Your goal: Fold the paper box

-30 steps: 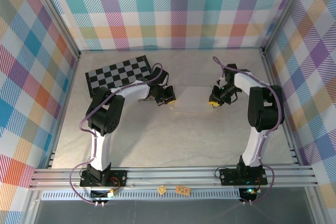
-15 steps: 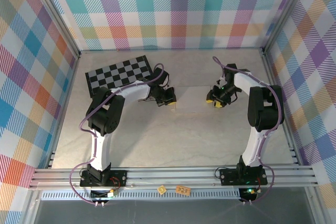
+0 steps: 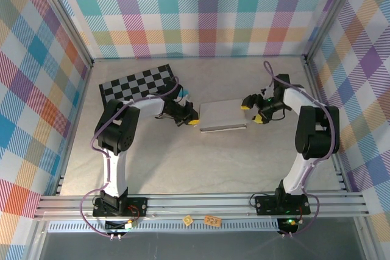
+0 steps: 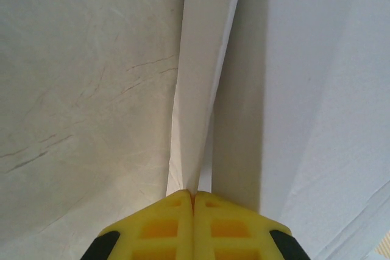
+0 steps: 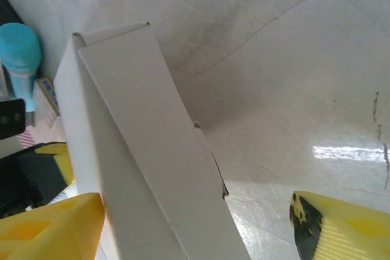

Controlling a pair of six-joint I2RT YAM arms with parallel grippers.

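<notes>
1. A black-and-grey checkerboard [image 3: 139, 83] lies flat at the far left of the counter [image 3: 183, 162], just behind the left forearm.
2. The left claw [image 3: 192, 120] sits at the left end of the box. Its yellow fingers [image 4: 167, 226] are pressed tight together, pinching the lower edge of a thin white flap that runs away from them.
3. The paper box [image 3: 222, 115] rests mid-counter between the two claws. It is a shallow white rectangle with its long side running across.
4. The right claw [image 3: 252, 113] stands at the box's right end, spread wide and gripping nothing. One of its fingers [image 5: 52, 226] is just beside the box wall, the other over bare counter.
5. Small orange tags [image 3: 212, 219] lie on the near rail, well apart from the box.
</notes>
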